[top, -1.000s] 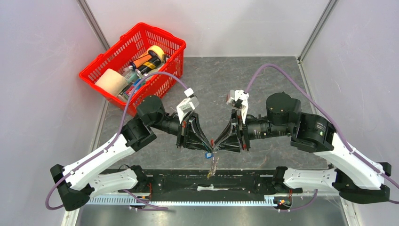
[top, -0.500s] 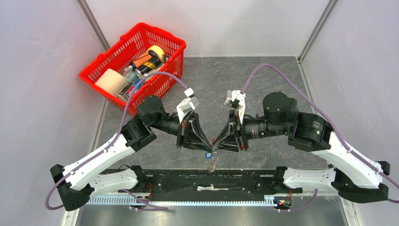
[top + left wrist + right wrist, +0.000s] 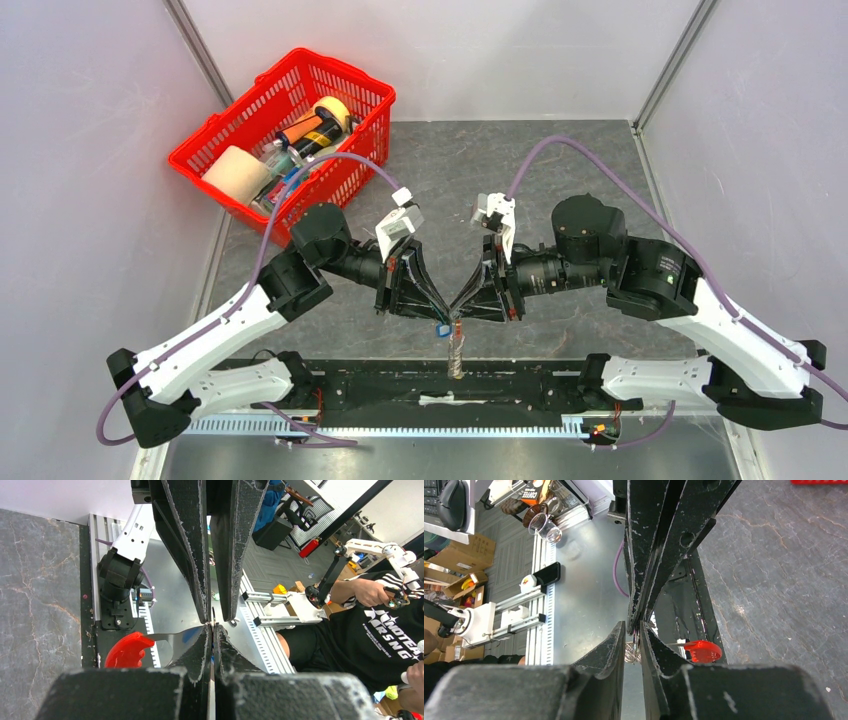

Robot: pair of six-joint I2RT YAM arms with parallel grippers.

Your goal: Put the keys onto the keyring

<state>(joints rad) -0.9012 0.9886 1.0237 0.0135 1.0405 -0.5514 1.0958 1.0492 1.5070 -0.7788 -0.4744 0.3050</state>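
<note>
One step looks unfinished: near the front edge of the table (image 3: 560,180) the left gripper (image 3: 438,317), pinched shut on the red-headed key (image 3: 441,329), meets tip to tip the right gripper (image 3: 459,318), clamped on the dangling keyring (image 3: 457,350), with the key just beside the ring but not visibly threaded onto it.

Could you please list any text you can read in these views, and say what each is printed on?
"COFFEE": on a brown package, top left of the right wrist view.
White lettering on a person's black T-shirt, left wrist view: blurred, not readable.
Labels on things in the red basket, top view: too small to read.
</note>
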